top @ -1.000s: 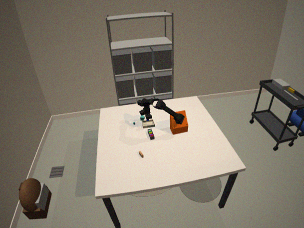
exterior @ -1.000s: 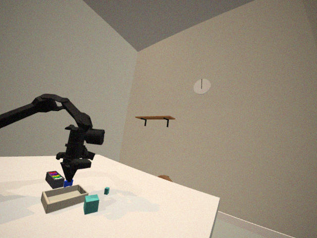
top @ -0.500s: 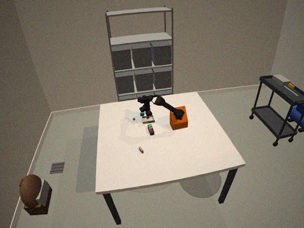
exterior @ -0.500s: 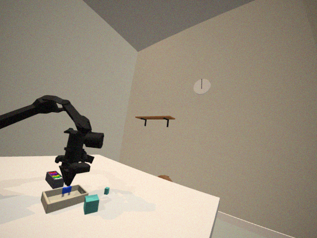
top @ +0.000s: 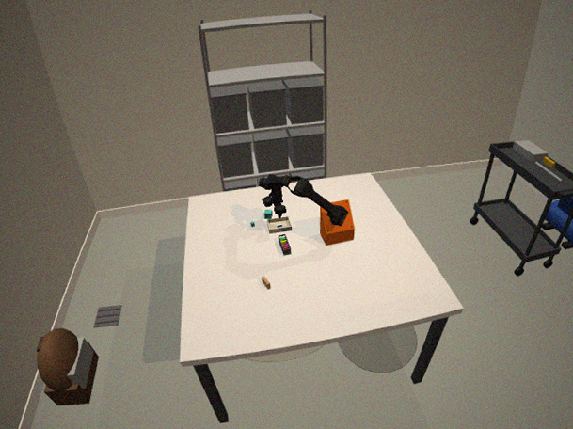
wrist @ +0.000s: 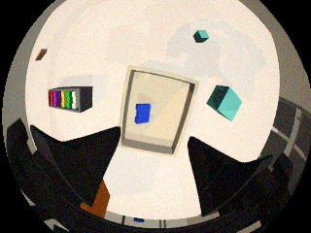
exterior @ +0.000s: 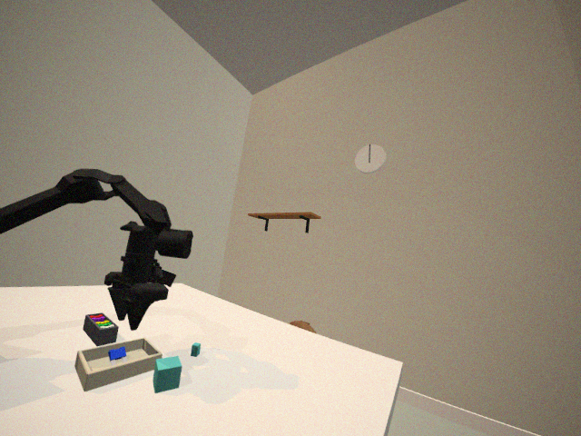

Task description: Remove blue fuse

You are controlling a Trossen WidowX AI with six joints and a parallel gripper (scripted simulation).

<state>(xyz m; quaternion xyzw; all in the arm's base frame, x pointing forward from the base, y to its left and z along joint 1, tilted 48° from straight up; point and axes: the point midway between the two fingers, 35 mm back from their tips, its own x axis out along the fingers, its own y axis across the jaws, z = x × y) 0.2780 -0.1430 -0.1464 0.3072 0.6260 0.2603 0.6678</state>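
Observation:
The blue fuse [exterior: 117,353] [wrist: 143,113] [top: 279,226] lies flat on the floor of the beige tray [exterior: 86,376] [wrist: 187,104] [top: 289,228], free of the fingers. My gripper [exterior: 127,320] [wrist: 155,136] [top: 279,214] hangs a little above the tray, open and empty. The dark fuse block [exterior: 96,333] [wrist: 84,99] [top: 284,249], with several coloured fuses still in it, stands on the white table [top: 328,288] just beyond the tray, apart from the gripper.
A large teal cube [exterior: 167,373] [wrist: 224,103] [top: 268,213] stands just beside the tray and a small teal cube [exterior: 195,349] [wrist: 201,37] [top: 252,223] sits farther off. An orange box [top: 337,232] holds the arm's base. A small wooden block [top: 265,281] [wrist: 41,54] lies nearer the front.

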